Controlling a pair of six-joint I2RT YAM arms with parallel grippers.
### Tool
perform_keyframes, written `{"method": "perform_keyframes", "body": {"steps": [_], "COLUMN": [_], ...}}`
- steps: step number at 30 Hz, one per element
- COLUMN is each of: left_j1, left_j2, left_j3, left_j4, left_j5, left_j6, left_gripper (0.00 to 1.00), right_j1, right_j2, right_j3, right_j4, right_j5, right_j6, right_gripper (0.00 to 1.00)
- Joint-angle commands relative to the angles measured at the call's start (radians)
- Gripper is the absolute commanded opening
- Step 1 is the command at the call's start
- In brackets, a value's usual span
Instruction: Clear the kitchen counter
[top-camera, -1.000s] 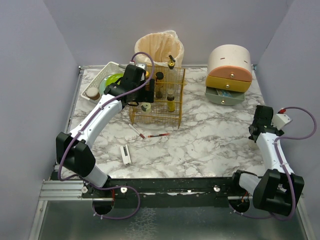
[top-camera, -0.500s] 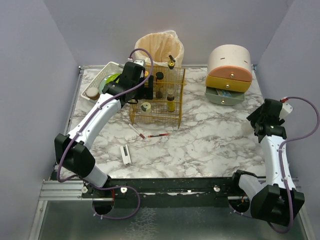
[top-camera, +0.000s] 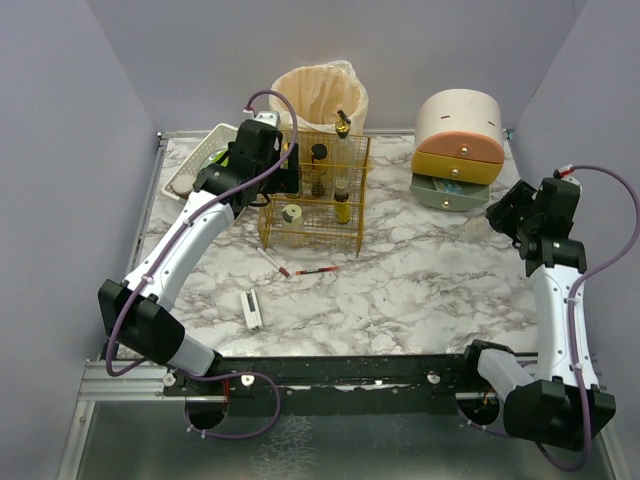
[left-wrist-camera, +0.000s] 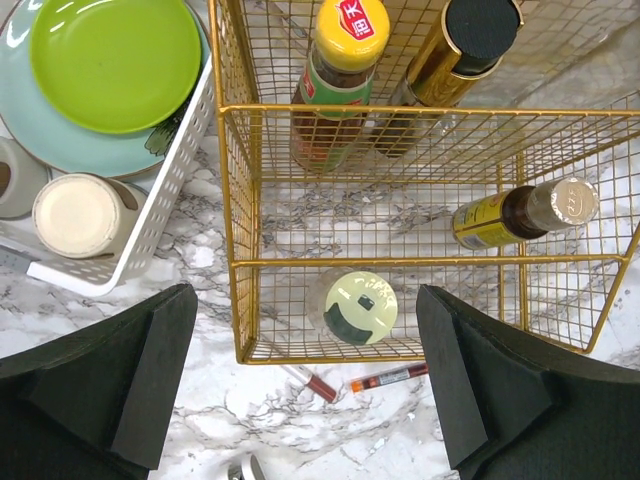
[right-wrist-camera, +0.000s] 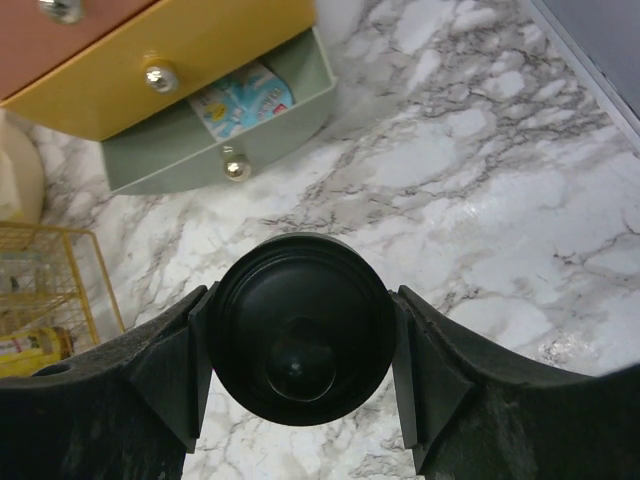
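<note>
The marble kitchen counter (top-camera: 420, 290) spreads beneath both grippers. The left gripper (left-wrist-camera: 305, 310), spread wide and empty, hangs over a gold wire rack (left-wrist-camera: 229, 180) holding four bottles (left-wrist-camera: 340, 70) and one pale-lidded jar (left-wrist-camera: 360, 308), with two pens (left-wrist-camera: 390, 377) just nearer. The right gripper (right-wrist-camera: 300, 345) clamps a black round object (right-wrist-camera: 300, 300). Its camera shows the blue packet (right-wrist-camera: 240, 100) in the open green drawer (right-wrist-camera: 170, 165) ahead.
</note>
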Motion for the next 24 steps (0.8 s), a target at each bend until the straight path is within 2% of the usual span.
{"method": "perform_keyframes", "body": {"steps": [1,8,16,20,24], "left_j1": [0.009,0.034,0.077,0.108,0.136], "left_j2": [-0.027,-0.073,-0.106,-0.116,-0.126], "left_j3": [0.028,-0.001,-0.045,-0.079,-0.104], "left_j4": [-0.005,0.020,0.023,0.026,0.035], "left_j5": [-0.046,-0.109,-0.160,-0.149,-0.118], "left_j6": [-0.001,-0.034,-0.076,-0.103,-0.122], "left_gripper": [0.99,0.99,0.99,0.99,0.99], "right_j1": [0.041,0.237,0.456,0.583,0.762], "right_j2": [-0.002,0.052,0.139,0.193,0.262], "right_j3": [0.092,0.207,0.443,0.525,0.599], "right_j4": [0.001,-0.021,-0.011,0.002,0.019], "right_j5": [-0.056,0.052,0.022,0.032,0.105], "right_j6": [-0.019,0.011,0.025,0.030,0.008], "right_gripper": [0.00,0.00,0.00,0.00,0.00]}}
